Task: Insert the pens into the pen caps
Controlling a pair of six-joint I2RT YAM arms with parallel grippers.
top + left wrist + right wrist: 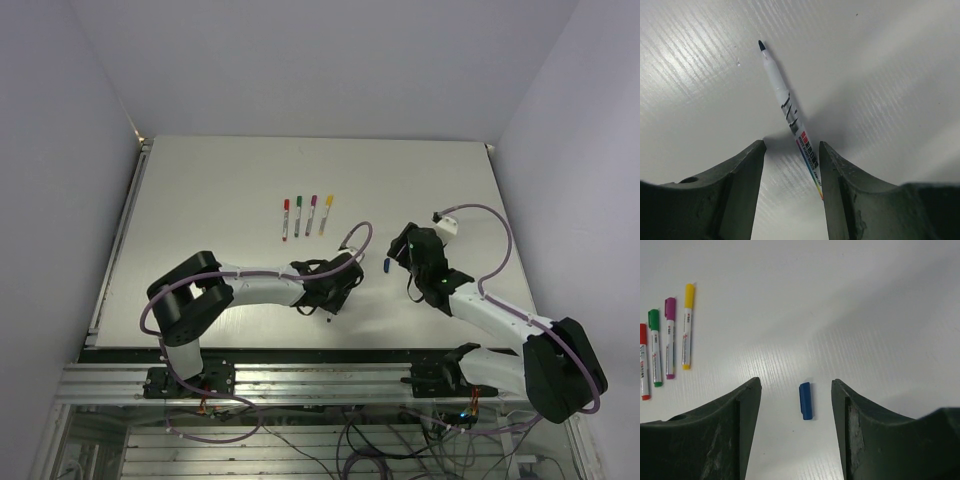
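An uncapped pen (790, 115) with a dark blue tip lies on the white table between the fingers of my left gripper (791, 144), close against the right finger. That gripper (322, 305) is open and not clamped on it. A blue pen cap (806, 400) lies flat on the table below and ahead of the open fingers of my right gripper (796, 381), untouched. In the top view the cap (386, 266) sits just left of the right gripper (395, 262). The red (286, 218), green (298, 216), magenta (312, 215) and yellow (326, 214) pens lie capped in a row.
The capped pens (670, 337) lie side by side at the left of the right wrist view, away from the fingers. A small white box (446, 225) on the right arm's cable sits behind that gripper. The table (200, 200) ends at walls on the left, back and right.
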